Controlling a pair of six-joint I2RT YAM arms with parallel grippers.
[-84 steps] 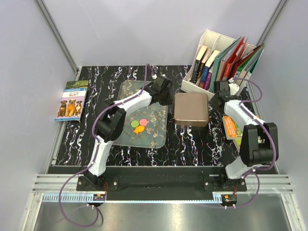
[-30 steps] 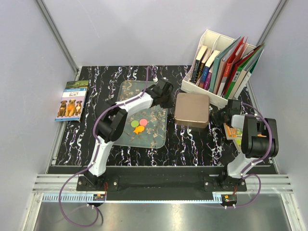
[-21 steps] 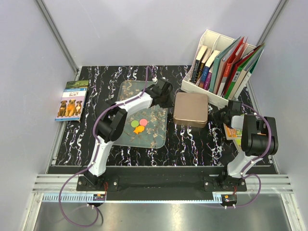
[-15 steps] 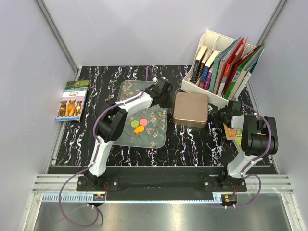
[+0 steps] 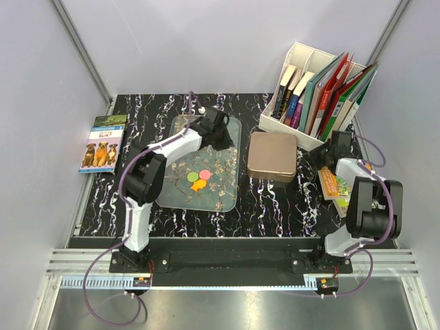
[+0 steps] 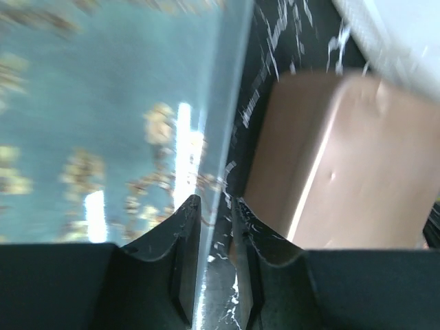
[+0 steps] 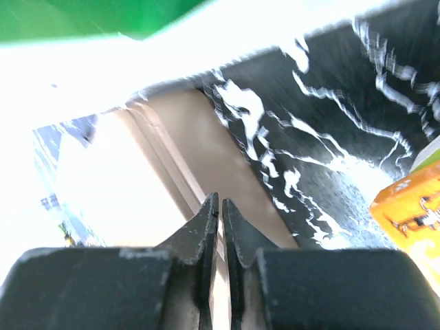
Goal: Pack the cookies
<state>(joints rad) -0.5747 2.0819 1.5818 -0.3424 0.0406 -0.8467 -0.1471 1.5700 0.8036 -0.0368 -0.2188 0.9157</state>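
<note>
Three cookies, green [image 5: 192, 177], pink [image 5: 204, 174] and orange [image 5: 199, 184], lie close together on the speckled glass tray [image 5: 179, 199]. A shut bronze tin [image 5: 273, 156] stands right of the tray. My left gripper [image 5: 221, 137] hovers over the tray's far right part. In the left wrist view it [image 6: 214, 203] is open by a narrow gap and empty, with the tray's edge [image 6: 234, 89] running under it and the tin [image 6: 330, 165] to the right. My right gripper [image 5: 319, 154] is by the tin's right side. In its wrist view it [image 7: 220, 199] is shut and empty over the tin [image 7: 172, 179].
A white file holder [image 5: 297, 53] full of books stands at the back right, close behind my right arm. An orange packet [image 5: 333, 184] [image 7: 412, 206] lies at the table's right edge. A dog book [image 5: 102, 143] lies off the left edge.
My left gripper has drawn back and left from the tin's left side, over the tray, and its jaws have parted a little. My right gripper has turned and sunk a little by the file holder.
</note>
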